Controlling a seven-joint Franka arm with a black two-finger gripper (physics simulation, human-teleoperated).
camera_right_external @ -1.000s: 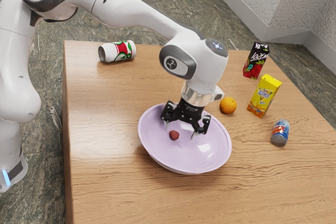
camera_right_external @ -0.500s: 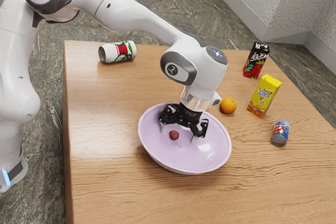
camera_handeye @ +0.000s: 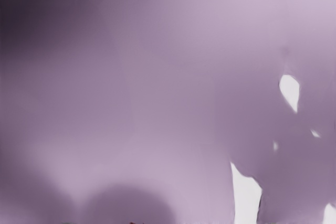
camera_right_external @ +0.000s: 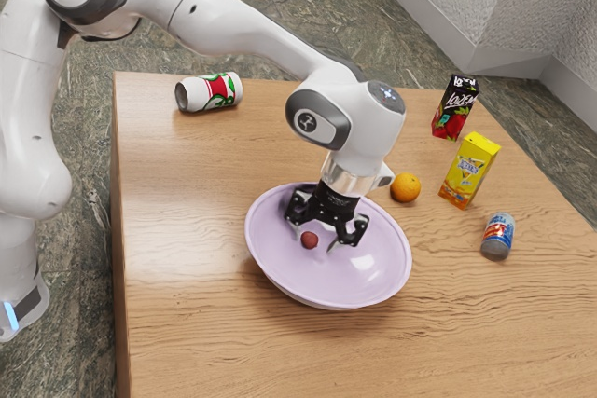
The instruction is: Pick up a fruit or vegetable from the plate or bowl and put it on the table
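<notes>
The black gripper [camera_right_external: 315,239] is low inside the lilac bowl [camera_right_external: 367,280] in the exterior view. Its two fingers stand partly apart, the gap between them wider than the small dark red fruit [camera_right_external: 309,240]. That fruit lies in the bowl at the fingertips, closer to the finger on the exterior view's left; I see no grip from both sides. The bowl's lilac surface [camera_handeye: 157,103] appears close up in the wrist view, with a tiny red trace at the lower edge.
An orange [camera_right_external: 405,187] sits on the table [camera_right_external: 205,333] just beyond the bowl's rim. Past it stand a yellow carton [camera_right_external: 469,171], a dark carton [camera_right_external: 455,107] and a small blue can [camera_right_external: 498,237]. A white-red can [camera_right_external: 209,92] lies near the table's far edge.
My hand first shifted slightly toward the exterior view's left, then the fingers drew closer together around the fruit's spot. The fruit and the bowl have stayed where they were.
</notes>
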